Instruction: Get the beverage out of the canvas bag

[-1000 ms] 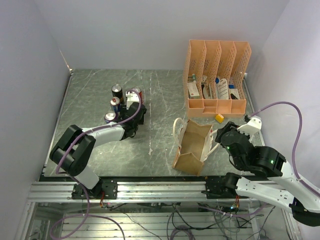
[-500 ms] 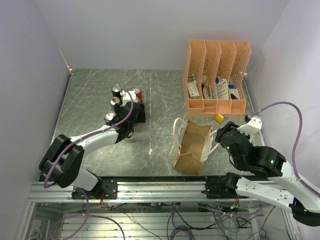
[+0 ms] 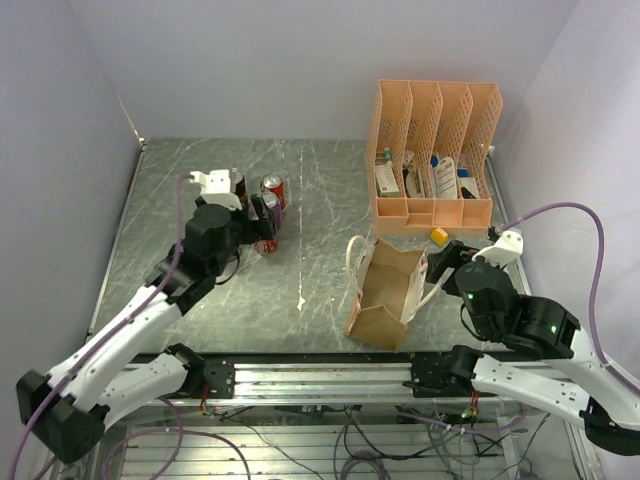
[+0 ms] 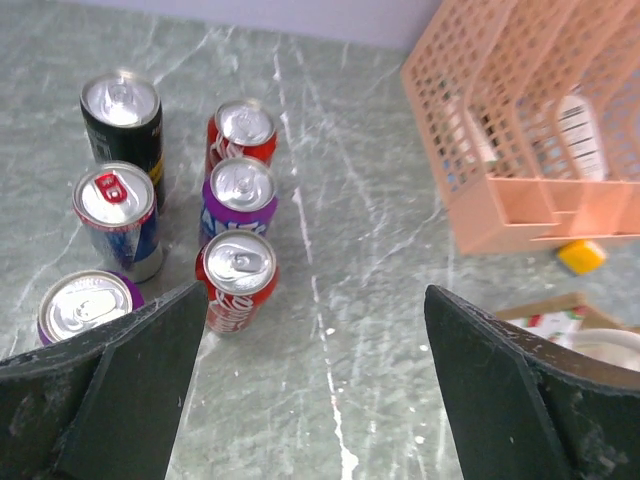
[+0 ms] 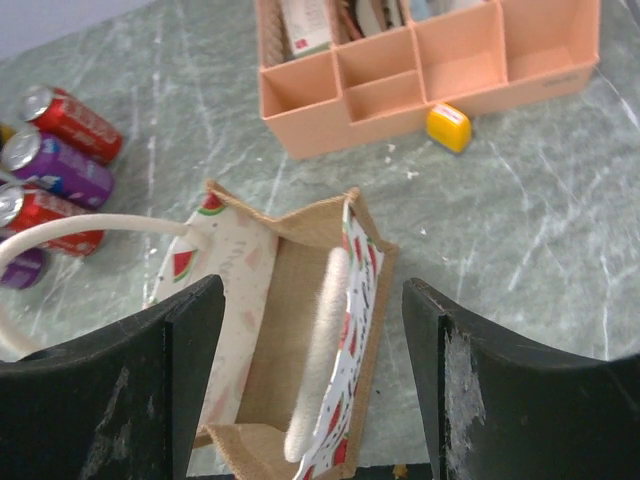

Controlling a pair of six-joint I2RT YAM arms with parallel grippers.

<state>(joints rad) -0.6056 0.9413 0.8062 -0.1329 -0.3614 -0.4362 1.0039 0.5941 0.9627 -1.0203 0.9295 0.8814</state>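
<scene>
The canvas bag [image 5: 290, 330] sits near and right of centre, its mouth gaping toward my right wrist. Inside I see only brown lining and a white rope handle [image 5: 318, 340] draped across, with no can visible. Six cans stand in a cluster on the far left of the table [image 3: 200, 300], so I judge the beverage is already out, likely the red cola can [image 4: 238, 278] nearest me.

A can is stiff but thin-walled and smooth, so I would pinch it across mid-body. The bag is light and floppy and would slide if nudged.

My left gripper [image 4: 315, 330] hangs above the cluster, spread wide, empty and touching nothing. My right gripper [image 5: 312, 290] hovers over the bag's mouth, less widely spread, holding nothing. I cannot tell whether it brushes the cloth.
</scene>
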